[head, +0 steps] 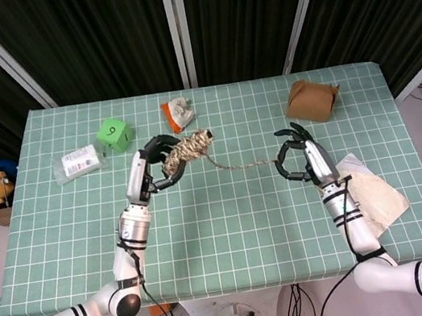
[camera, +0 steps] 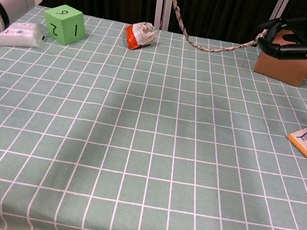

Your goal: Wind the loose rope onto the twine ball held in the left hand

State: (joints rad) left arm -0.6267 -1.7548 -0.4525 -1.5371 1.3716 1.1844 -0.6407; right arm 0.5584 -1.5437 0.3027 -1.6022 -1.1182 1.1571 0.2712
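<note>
The left hand (head: 153, 164) holds the twine ball (head: 187, 148) above the desk (head: 222, 221), its fingers curled around the ball's near end, with the ball lying roughly level and pointing toward the robot's right. From the ball's far end the rope (head: 249, 164) hangs in a slack curve across to the right hand (head: 297, 157), whose fingers are curled in around the rope's other end; in the chest view the rope comes down from the top edge, dips but stays well above the desk surface and rises to the right hand (camera: 292, 42). The left hand is mostly out of the chest view, where only the arm shows at the upper left. Behind the ball, near the far edge of the desk, lie a crumpled orange-and-white wrapper (head: 178, 113) and a green cube (head: 113, 134) marked with a number, with a small clear packet (head: 79, 161) beside the cube. A brown paper box (head: 312, 99) sits at the far right corner, and a flat beige mailer (head: 371, 195) lies near the right edge, just beside the right arm.
</note>
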